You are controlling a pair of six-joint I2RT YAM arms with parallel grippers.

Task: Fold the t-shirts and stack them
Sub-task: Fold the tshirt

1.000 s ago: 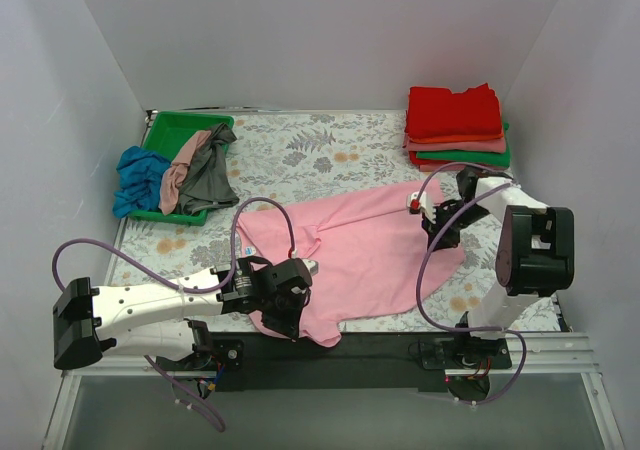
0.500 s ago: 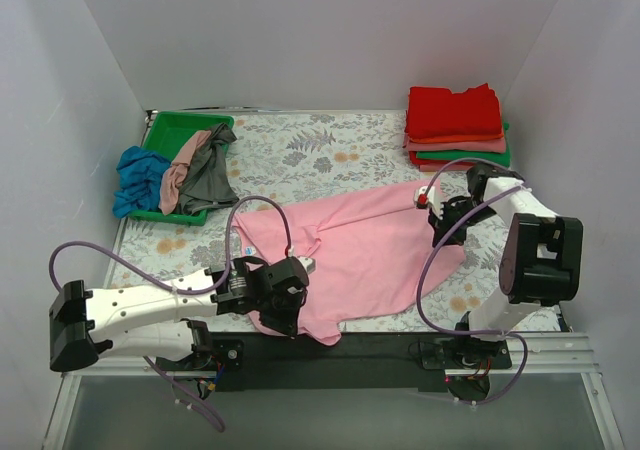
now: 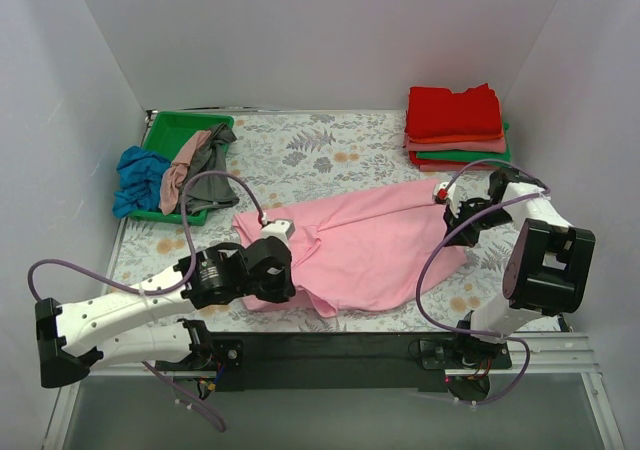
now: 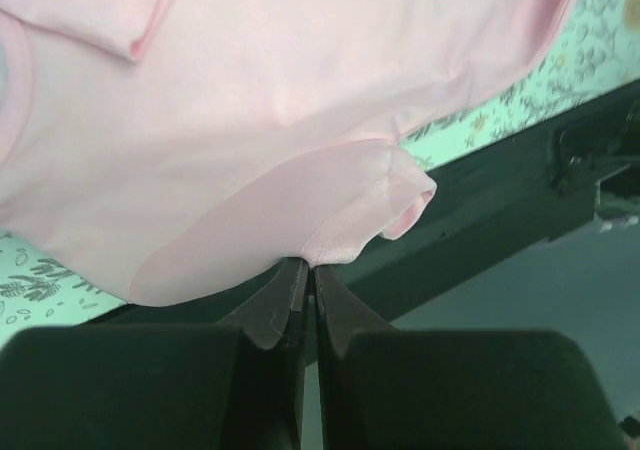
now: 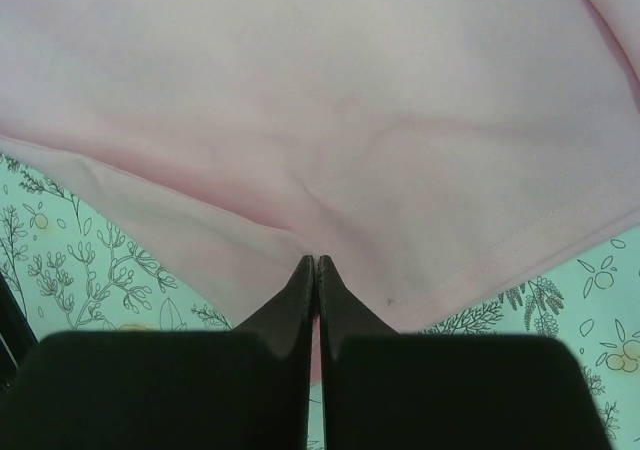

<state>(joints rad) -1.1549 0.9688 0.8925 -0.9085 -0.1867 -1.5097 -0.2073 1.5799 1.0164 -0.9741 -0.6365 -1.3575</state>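
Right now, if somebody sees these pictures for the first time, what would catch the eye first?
A large light pink t-shirt lies spread across the middle of the table, with the left fingers and the right fingers each shut on it, at its left and right ends. At the far right stands a neat stack of folded t-shirts, red on top; at the far left, crumpled shirts spill over a green tray.

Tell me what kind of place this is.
Likely a robot test cell for folding laundry: white walls around a floral table, a stack of folded shirts, a green tray of crumpled shirts.
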